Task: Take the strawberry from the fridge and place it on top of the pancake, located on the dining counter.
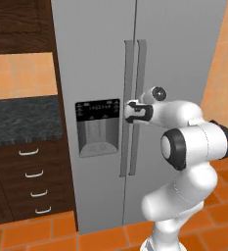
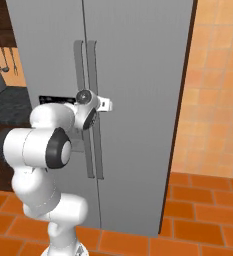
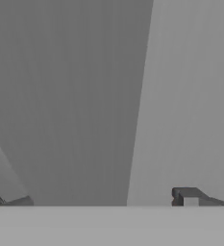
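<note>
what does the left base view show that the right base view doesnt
Left base view alone: the full black-panelled water dispenser on the left door, a dark wood drawer stack with pale handles, and a black-topped counter beside the fridge.

Right base view alone: utensils hanging on the wall at far left, and the tiled wall to the right of the fridge down to the floor.

Both: the closed grey fridge with its two long vertical handles, the gripper up at those handles, and the orange tile floor.
</note>
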### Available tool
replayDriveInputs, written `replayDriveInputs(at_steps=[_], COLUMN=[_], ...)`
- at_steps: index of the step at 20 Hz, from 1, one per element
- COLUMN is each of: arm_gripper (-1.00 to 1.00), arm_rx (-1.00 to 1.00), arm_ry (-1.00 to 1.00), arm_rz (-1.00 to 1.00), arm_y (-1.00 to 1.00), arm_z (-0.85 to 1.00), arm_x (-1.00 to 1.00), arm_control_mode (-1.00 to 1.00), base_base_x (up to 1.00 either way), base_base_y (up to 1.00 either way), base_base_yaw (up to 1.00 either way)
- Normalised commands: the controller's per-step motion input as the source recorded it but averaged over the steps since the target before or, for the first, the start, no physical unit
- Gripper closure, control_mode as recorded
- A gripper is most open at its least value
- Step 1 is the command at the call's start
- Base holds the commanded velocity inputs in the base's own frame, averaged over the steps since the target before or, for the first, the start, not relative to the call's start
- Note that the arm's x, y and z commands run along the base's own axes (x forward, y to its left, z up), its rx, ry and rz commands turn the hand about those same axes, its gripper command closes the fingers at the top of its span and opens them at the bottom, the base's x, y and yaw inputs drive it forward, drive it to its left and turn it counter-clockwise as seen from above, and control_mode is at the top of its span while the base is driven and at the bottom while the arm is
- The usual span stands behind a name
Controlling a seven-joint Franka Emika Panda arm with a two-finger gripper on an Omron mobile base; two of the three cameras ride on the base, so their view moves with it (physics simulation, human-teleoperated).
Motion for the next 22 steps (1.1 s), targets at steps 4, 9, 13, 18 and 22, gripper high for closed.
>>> replayDriveInputs(at_steps=[4,9,13,18,22], arm_gripper=[1.00,1.00,1.00,1.00,1.00], arm_rx=[0.00,0.00,0.00,0.00,0.00], arm_ry=[-0.10,0.10,0.12,0.27,0.25], arm_rz=[0.00,-0.01,-0.02,-0.04,-0.03], arm_y=[0.00,-0.22,-0.73,-0.99,-1.00], arm_z=[-0.10,0.00,0.00,-0.04,-0.28], arm_x=[0.26,-0.31,-1.00,-1.00,-1.00], arm_control_mode=[-1.00,-1.00,-1.00,-1.00,-1.00], base_base_x=[0.00,0.00,0.00,0.00,0.00], base_base_y=[0.00,0.00,0.00,0.00,0.00], base_base_yaw=[0.00,0.00,0.00,0.00,0.00])
